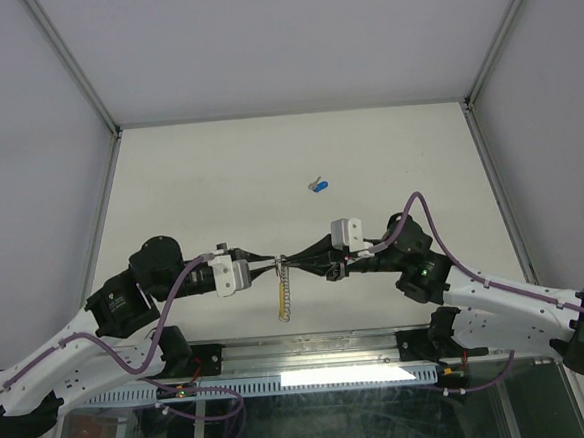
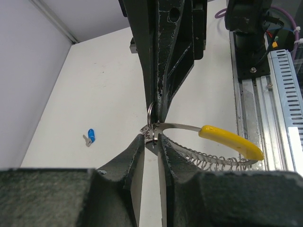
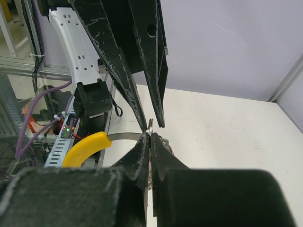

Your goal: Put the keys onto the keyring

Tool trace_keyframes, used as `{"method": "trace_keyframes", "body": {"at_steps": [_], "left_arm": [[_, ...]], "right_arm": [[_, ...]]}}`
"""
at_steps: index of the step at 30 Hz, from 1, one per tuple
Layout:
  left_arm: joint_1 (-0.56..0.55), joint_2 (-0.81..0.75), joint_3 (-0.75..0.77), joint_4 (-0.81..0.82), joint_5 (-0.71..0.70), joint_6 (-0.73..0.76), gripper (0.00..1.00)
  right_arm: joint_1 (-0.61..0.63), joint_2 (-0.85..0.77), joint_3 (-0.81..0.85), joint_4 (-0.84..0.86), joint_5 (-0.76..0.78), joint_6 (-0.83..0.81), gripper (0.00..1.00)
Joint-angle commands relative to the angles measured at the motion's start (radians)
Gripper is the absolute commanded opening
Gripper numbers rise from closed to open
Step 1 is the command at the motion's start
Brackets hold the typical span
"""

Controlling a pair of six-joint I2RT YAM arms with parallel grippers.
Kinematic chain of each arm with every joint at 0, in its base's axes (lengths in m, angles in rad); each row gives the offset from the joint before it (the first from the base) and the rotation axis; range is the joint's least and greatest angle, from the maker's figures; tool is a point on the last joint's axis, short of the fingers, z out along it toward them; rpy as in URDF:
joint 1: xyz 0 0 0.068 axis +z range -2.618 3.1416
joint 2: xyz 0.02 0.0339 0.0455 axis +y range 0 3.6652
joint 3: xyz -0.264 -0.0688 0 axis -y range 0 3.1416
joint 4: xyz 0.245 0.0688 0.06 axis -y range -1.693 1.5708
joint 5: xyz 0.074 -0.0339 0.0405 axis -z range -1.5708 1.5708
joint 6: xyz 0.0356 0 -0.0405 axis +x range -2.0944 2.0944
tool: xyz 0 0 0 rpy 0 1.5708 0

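The keyring (image 1: 284, 298) hangs off the table between my two grippers, ribbed silver with a yellow segment (image 2: 232, 142). My left gripper (image 2: 153, 138) is slightly open around its clasp end, and its tips meet my right gripper (image 1: 297, 262) over the near middle of the table. My right gripper (image 3: 151, 137) is shut on the keyring's thin metal ring (image 3: 150, 125). Only the ring's thin rounded edge pokes out. The blue-headed key (image 1: 319, 186) lies alone on the table further back and also shows in the left wrist view (image 2: 91, 136).
The white table (image 1: 219, 174) is enclosed by grey walls on the left, back and right. A metal rail with cable trays (image 1: 312, 363) runs along the near edge under the arms.
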Motion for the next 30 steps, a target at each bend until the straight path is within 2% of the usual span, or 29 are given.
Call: {"method": "trace_keyframes", "body": {"at_steps": [1, 8, 30], "left_arm": [[-0.010, 0.000, 0.003, 0.051, 0.006, 0.007, 0.14], [-0.011, -0.003, 0.001, 0.049, 0.004, 0.006, 0.00], [-0.011, 0.049, 0.007, 0.067, 0.091, -0.006, 0.00]], "right_arm": [[0.007, -0.034, 0.024, 0.053, -0.009, 0.004, 0.00], [0.007, -0.040, 0.026, 0.052, -0.009, 0.007, 0.00], [0.007, -0.039, -0.003, 0.171, -0.003, 0.051, 0.00]]}}
